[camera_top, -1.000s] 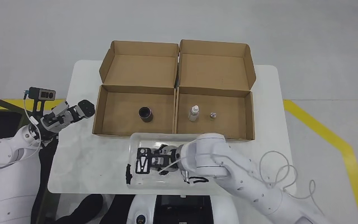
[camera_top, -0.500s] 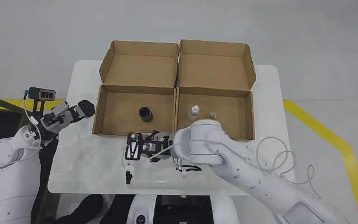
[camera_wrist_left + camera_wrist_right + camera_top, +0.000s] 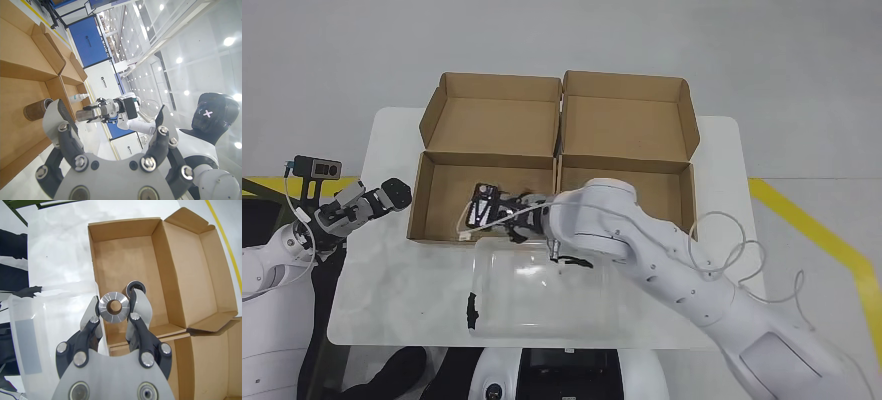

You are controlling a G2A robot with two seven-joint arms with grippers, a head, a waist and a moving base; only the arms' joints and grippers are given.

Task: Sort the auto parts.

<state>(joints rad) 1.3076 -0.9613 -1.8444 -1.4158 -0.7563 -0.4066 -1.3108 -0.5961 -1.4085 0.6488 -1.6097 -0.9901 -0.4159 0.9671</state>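
Observation:
My right gripper (image 3: 114,306) is shut on a silver metal sleeve (image 3: 113,308) with a round bore. It holds the sleeve above the near wall of the left cardboard box (image 3: 117,256), beside a dark cylindrical bushing (image 3: 136,288) standing on the box floor. In the top view the right gripper (image 3: 474,222) sits over the left box (image 3: 442,195). The left wrist view shows the sleeve (image 3: 85,115) and the bushing (image 3: 36,110). My left gripper (image 3: 111,107) is open and holds nothing; it sits over the table's left edge, left of the box (image 3: 392,193).
A second cardboard box (image 3: 662,200) adjoins on the right, holding a white bottle (image 3: 78,97). A clear plastic tray (image 3: 487,295) lies near the table's front edge, with a small black piece (image 3: 471,310) at its left rim. Both box lids stand open at the back.
My right gripper rose out of the clear tray with the metal sleeve and carried it back over the left box. The left arm stayed still.

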